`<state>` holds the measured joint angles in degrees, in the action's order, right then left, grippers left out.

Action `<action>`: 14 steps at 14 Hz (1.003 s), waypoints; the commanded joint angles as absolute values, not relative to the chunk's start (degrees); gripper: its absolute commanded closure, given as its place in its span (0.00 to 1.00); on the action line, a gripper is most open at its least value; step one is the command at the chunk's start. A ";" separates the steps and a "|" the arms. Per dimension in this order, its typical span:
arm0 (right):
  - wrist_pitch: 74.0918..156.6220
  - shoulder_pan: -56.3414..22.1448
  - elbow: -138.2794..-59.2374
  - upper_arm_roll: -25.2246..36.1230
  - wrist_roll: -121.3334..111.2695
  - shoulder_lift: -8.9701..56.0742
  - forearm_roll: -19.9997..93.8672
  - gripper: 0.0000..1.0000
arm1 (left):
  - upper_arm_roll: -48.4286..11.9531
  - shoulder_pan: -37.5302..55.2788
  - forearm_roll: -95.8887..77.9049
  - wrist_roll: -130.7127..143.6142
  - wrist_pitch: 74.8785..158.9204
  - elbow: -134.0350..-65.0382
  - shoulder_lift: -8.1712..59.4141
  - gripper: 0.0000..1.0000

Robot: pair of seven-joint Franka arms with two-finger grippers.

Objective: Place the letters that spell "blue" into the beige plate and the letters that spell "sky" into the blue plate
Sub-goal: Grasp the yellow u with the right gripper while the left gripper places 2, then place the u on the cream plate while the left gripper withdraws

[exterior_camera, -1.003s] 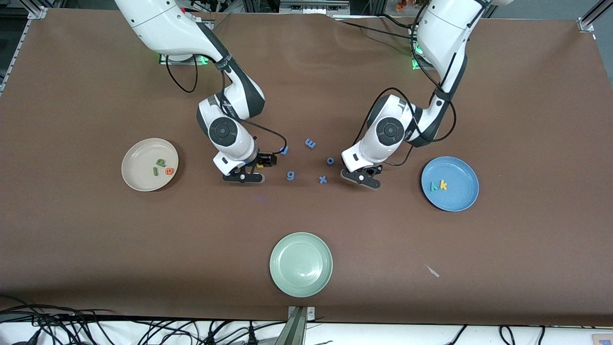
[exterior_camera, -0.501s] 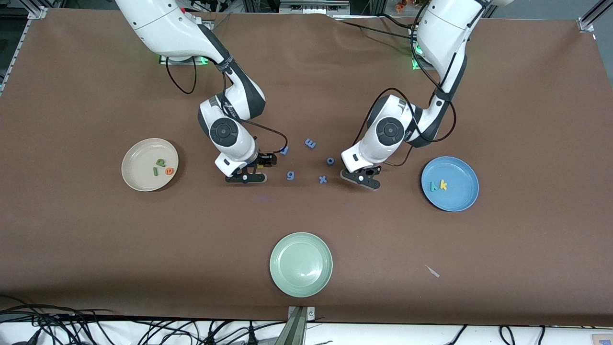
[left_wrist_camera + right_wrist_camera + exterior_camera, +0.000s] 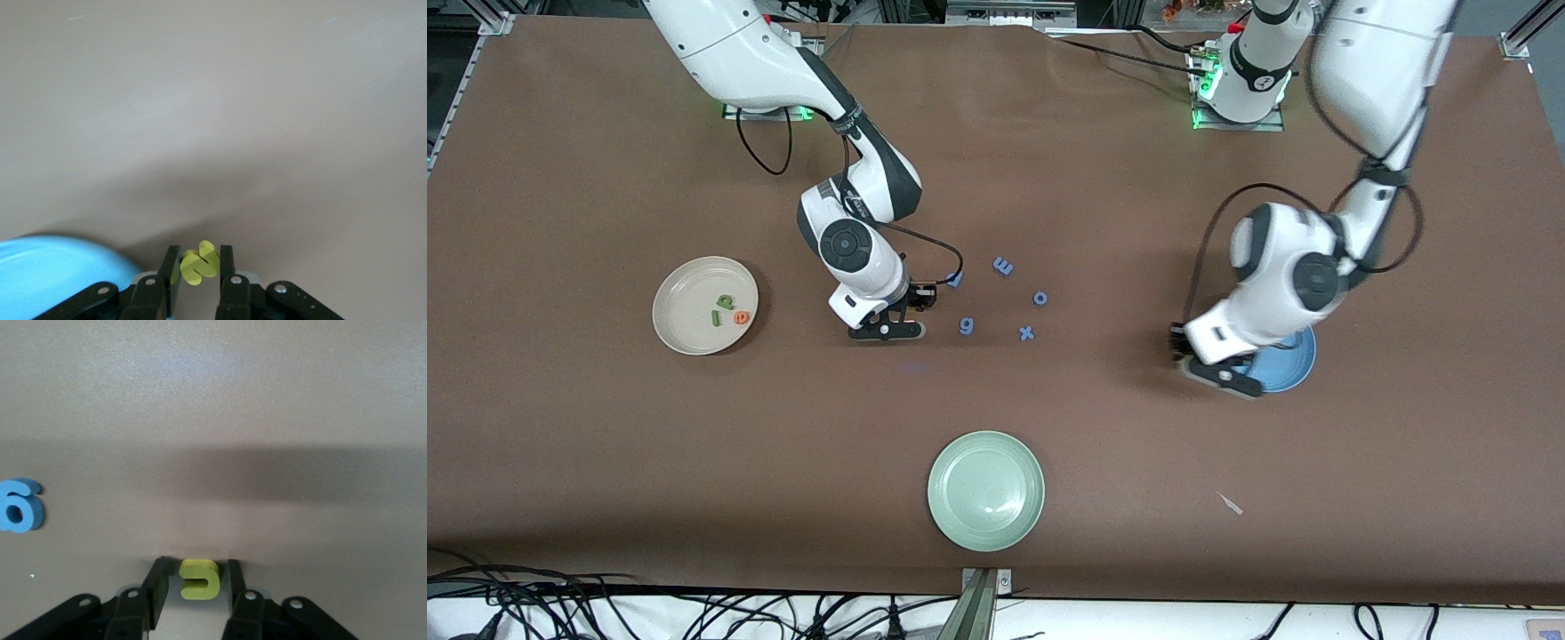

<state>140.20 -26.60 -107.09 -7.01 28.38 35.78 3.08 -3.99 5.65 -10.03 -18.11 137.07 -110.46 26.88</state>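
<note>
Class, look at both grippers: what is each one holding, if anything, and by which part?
Left gripper: small yellow letter "s", pinched across its sides. Right gripper: small yellow letter "u" between its fingers; firm grip unclear.

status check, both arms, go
Left gripper shut on yellow "s", up at the blue plate rim. Right gripper straddling yellow "u" on the table, grip unconfirmed. Nothing in the way.

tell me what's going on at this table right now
Two robot arms are sorting toy letters into plates. The left gripper holds the yellow "s" at the rim of the blue plate. The right gripper is down on the table with its fingers around the yellow "u", beside the blue-purple letters. The beige plate already holds three letters. The pale green plate is empty.
</note>
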 commanded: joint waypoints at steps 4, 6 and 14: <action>135.55 -26.02 -106.08 -5.46 22.44 33.67 2.90 0.88 | -5.01 -1.41 -10.46 -28.40 136.75 -119.35 23.20 0.20; 130.37 -26.02 -106.69 -1.95 17.60 30.95 2.90 0.89 | -5.01 -1.76 -10.46 -28.39 136.76 -121.10 22.25 0.00; 121.29 -26.02 -111.17 19.49 -10.88 25.58 3.25 0.89 | -4.92 -2.28 -10.37 -25.77 126.15 -125.42 -2.78 0.00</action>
<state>120.83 -25.49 -108.03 16.21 -7.07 26.63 3.08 -4.61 -1.45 -10.03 -27.04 130.41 -122.65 5.23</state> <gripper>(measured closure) 0.736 0.000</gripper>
